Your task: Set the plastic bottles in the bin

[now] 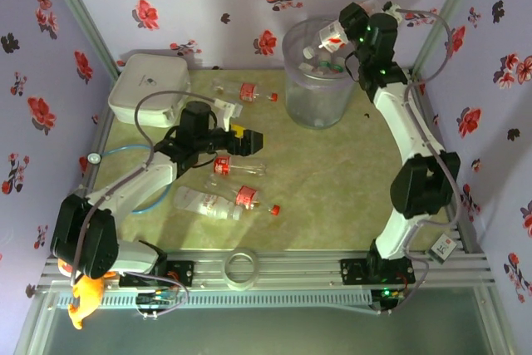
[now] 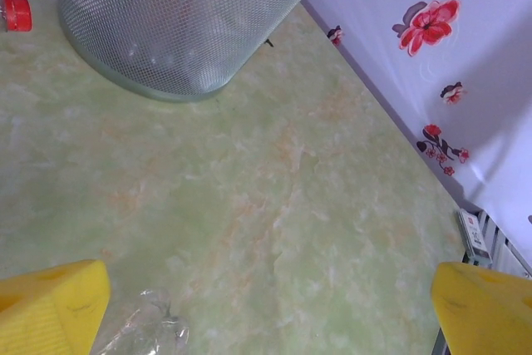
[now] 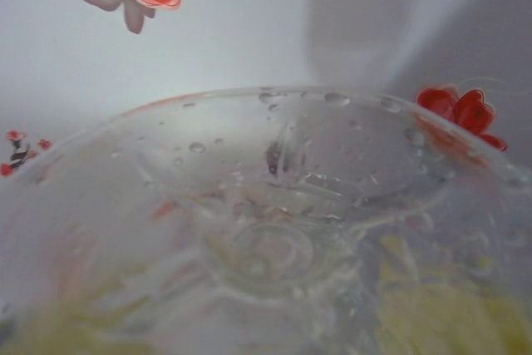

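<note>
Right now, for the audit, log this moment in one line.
right jaws: bottle held above bin | left jaws: open | table: more bottles

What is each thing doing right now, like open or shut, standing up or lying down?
bin, standing upright, top open
left tool, open wide, empty, well above the table
right tool, shut on the held bottle
held bottle, tilted in the air over the bin
table bottles, lying on their sides
white box, lid shut

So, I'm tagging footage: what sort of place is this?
Likely a robot test booth: floral wall panels enclose a green tabletop, with left arm and right arm bolted to aluminium rails.
</note>
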`<state>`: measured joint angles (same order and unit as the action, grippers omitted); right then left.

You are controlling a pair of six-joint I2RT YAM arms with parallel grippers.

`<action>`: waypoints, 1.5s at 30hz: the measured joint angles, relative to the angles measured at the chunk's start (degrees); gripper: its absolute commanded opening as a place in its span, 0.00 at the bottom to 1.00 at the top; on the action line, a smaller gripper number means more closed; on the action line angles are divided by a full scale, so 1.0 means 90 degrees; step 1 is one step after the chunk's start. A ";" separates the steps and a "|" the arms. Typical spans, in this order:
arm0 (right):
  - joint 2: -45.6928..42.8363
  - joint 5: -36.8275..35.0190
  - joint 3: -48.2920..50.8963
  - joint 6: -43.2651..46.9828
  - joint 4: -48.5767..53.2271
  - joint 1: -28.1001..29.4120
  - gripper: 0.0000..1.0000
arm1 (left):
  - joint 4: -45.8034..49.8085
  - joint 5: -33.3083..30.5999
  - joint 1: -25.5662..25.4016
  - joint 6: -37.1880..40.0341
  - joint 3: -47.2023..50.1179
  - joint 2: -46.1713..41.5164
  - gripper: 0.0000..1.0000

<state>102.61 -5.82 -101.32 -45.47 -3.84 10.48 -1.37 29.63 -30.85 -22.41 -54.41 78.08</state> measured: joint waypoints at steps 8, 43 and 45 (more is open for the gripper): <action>0.0882 0.0228 -0.0551 -0.0015 0.0253 0.0000 0.67 | -0.0041 0.0000 0.0000 0.0000 0.0024 -0.0019 0.99; 0.1564 -0.0083 -0.3937 0.3082 0.3393 0.0279 0.58 | -0.0141 0.0000 0.0002 -0.0024 0.0151 0.0092 1.00; 0.1960 0.0010 -0.4306 0.3291 0.3546 0.0340 0.56 | -0.0138 0.0000 0.0002 -0.0022 0.0151 0.0092 1.00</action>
<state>120.25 -5.74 -140.07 -15.86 28.08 13.54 -2.61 29.63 -30.83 -22.61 -53.06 78.91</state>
